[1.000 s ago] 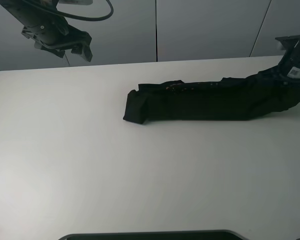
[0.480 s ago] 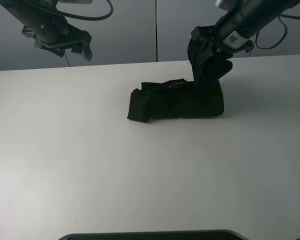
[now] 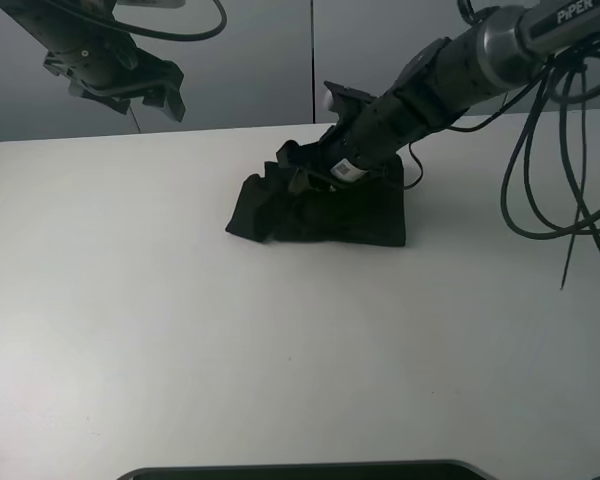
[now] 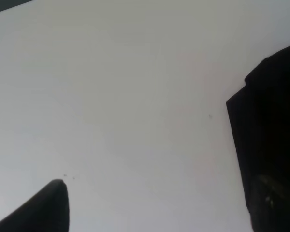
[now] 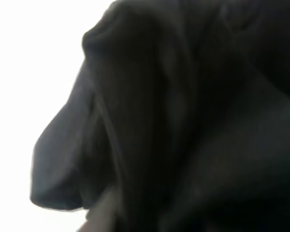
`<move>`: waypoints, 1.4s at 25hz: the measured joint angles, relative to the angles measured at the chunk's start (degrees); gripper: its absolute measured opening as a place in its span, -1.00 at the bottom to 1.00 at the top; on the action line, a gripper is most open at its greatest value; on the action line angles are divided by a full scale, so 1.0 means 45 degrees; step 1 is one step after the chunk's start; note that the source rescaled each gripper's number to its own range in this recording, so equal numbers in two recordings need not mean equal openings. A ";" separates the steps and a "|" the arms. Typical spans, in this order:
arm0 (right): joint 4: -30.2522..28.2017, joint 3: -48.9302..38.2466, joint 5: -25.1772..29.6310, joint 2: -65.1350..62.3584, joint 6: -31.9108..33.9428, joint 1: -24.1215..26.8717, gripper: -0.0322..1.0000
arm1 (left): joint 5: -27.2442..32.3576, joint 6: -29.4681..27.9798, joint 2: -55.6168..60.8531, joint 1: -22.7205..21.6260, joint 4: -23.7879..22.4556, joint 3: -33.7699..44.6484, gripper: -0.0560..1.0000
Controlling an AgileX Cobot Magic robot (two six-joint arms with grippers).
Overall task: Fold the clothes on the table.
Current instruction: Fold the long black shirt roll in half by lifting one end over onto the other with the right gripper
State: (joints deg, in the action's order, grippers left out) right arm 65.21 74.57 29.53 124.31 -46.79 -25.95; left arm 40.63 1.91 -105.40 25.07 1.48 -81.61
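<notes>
The clothes (image 3: 365, 215) lie as a short, thick black bundle on the white table (image 3: 130, 300), a little behind its middle. My right arm reaches across from the right, and my right gripper (image 3: 302, 172) is low over the bundle's top left part, in among the folds. Black cloth (image 5: 183, 121) fills the right wrist view, so the jaws' stand does not show. My left gripper (image 3: 165, 103) hangs open and empty high at the back left, far from the cloth. In the left wrist view one dark finger (image 4: 38, 210) shows over the table, with the clothes (image 4: 273, 145) at the edge.
Loose black cables (image 3: 570, 150) hang from the right arm over the table's right side. A dark rounded edge (image 3: 300, 470) runs along the table's front. Grey wall panels stand behind.
My right arm lifted the shirt's right end and carried it over to the left, doubling the long strip into a short bundle. The left arm has not moved.
</notes>
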 joint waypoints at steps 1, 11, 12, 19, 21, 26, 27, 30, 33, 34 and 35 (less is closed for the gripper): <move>0.1122 0.0000 0.0034 0.0055 -0.1310 0.0000 0.43 | 0.0000 0.0000 0.0000 0.0000 0.0000 0.0000 0.99; 0.4949 0.1254 0.2797 -0.0819 -0.6721 0.0000 1.00 | -0.0049 0.0000 0.0000 0.0000 -0.0024 0.0000 0.99; 0.4507 0.1255 0.2704 -0.0963 -0.6650 0.0000 1.00 | -0.0049 0.0000 0.0000 0.0000 -0.0053 0.0000 0.99; -0.5992 0.1255 0.1423 -0.2054 0.1537 -0.0023 1.00 | 0.0479 0.0000 0.0000 0.0000 -0.0475 0.0000 0.99; -0.8966 0.1199 0.2014 -0.2054 0.3960 -0.0023 1.00 | 0.0536 0.0000 0.0000 0.0000 -0.0494 0.0000 0.99; -1.1319 0.0665 0.2624 -0.2054 0.6003 -0.0023 1.00 | 0.0582 0.0060 0.0000 0.0000 -0.0549 0.0000 0.99; -1.1131 0.0516 0.2464 -0.2054 0.6056 -0.0023 1.00 | 0.0610 0.0147 0.0000 0.0000 -0.0549 0.0000 0.99; -0.9127 0.0119 0.1685 -0.2054 0.5095 -0.0023 1.00 | 0.0610 0.0231 0.0000 0.0000 -0.0577 0.0000 0.99; -0.5428 0.0065 0.1359 -0.1951 0.2469 -0.0159 1.00 | 0.0585 0.0257 0.0000 0.0000 -0.0577 0.0000 0.99; -0.4078 0.0065 0.1327 -0.1878 0.1535 -0.0316 1.00 | 0.0530 0.0257 0.0000 0.0000 -0.0577 0.0000 0.99; -0.3093 0.0065 0.1302 -0.1728 0.0698 -0.0499 1.00 | 0.0474 0.0257 0.0000 0.0000 -0.0577 0.0000 0.99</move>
State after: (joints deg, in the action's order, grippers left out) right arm 51.29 74.86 35.39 116.54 -43.65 -28.20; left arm 42.76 3.07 -105.40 25.07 -1.12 -81.61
